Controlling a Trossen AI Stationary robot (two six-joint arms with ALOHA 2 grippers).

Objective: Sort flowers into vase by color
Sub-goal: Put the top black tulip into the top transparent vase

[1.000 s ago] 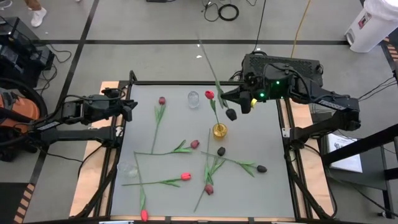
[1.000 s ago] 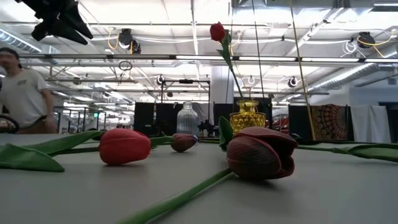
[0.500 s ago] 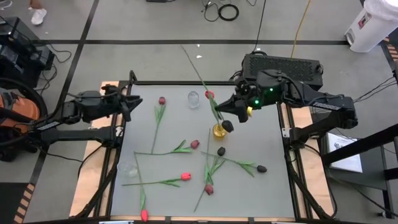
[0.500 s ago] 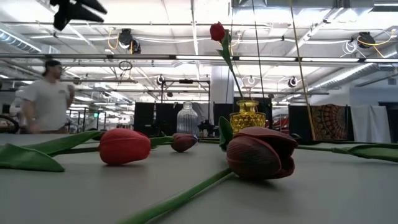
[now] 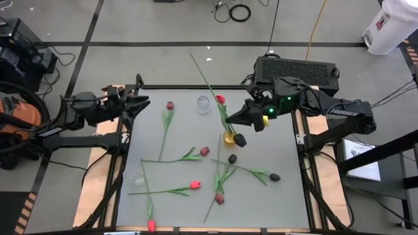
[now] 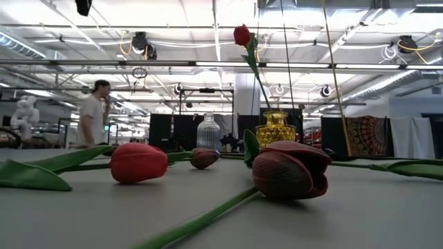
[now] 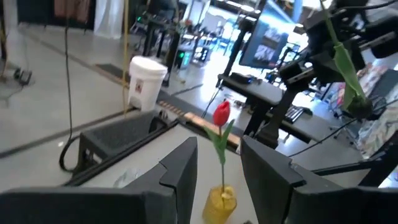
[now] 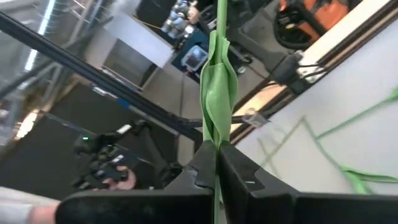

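A black-headed tulip (image 5: pixel 240 140), stem long and leafed, is clamped in the closed right gripper (image 5: pixel 243 115) well above the height of the yellow vase (image 5: pixel 230 137), which holds one red tulip (image 5: pixel 221 99). The left gripper (image 5: pixel 145 102), part-open and empty, is held at the table's (image 5: pixel 274 202) ten o'clock edge.

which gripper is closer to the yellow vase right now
Right. The right gripper is shut on a flower stem, with its dark head hanging well above the height of the yellow vase. The left gripper hovers open at the table's far left edge, well away.
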